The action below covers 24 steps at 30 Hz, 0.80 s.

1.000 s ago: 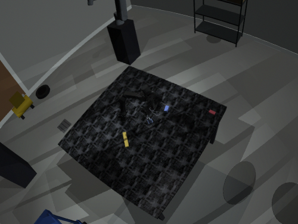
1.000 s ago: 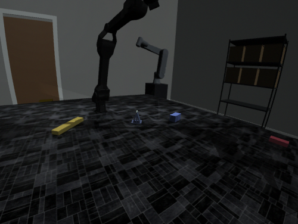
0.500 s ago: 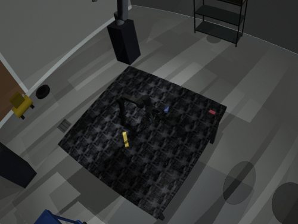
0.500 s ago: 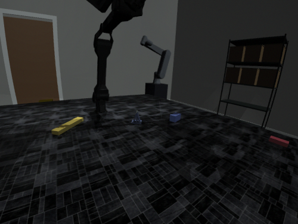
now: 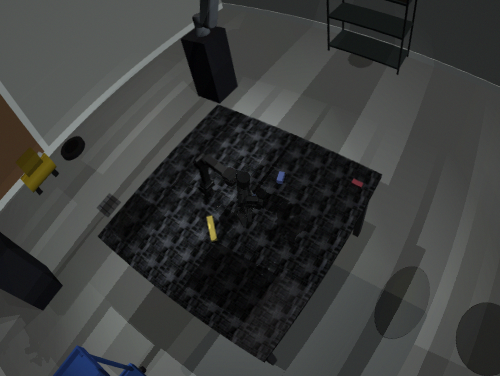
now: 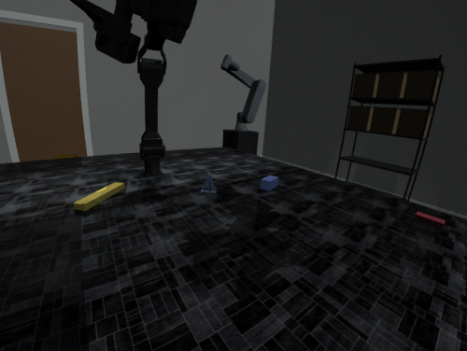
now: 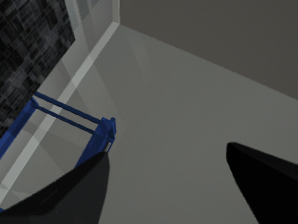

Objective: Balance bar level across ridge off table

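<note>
state: gripper (image 7: 167,180) hanging parted, gripping nothing; bar (image 6: 99,196) lying flat on table (image 6: 233,280), well apart from ridge (image 6: 208,183) | handling: looking stiff, light, likely smooth; gripping at its middle seeming best for balancing

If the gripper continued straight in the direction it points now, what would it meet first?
Probably nothing on the table. The open gripper looks past the table edge at bare grey wall, with the blue frame just left of that line. Depth is unclear.

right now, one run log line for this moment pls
phase: approach | gripper: open, empty, raised off the table | yellow bar: flat on table, untouched | ridge: bare, right of bar | balance: not started
</note>
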Tool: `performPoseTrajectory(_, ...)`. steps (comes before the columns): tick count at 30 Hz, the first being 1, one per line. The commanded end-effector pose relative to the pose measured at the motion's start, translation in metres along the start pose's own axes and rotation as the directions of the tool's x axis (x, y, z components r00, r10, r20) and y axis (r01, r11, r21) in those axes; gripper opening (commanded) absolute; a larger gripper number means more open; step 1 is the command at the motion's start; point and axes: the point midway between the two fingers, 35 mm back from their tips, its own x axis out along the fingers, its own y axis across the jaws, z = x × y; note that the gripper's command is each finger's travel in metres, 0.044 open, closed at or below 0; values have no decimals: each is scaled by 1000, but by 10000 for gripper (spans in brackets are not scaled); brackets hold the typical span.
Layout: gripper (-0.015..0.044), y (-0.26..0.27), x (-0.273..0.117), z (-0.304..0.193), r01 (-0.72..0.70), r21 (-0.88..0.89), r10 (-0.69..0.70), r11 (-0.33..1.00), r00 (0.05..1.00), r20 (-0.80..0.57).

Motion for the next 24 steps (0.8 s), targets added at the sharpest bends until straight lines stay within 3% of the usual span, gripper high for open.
performPoseTrajectory(1, 315, 26, 10, -3, -69, 57, 68, 996, 997, 24)
performPoseTrajectory(13, 315, 108, 27, -21, -317, 291, 304, 903, 948, 91)
performPoseTrajectory(24, 315, 186, 22, -41, -518, 520, 525, 679, 838, 149)
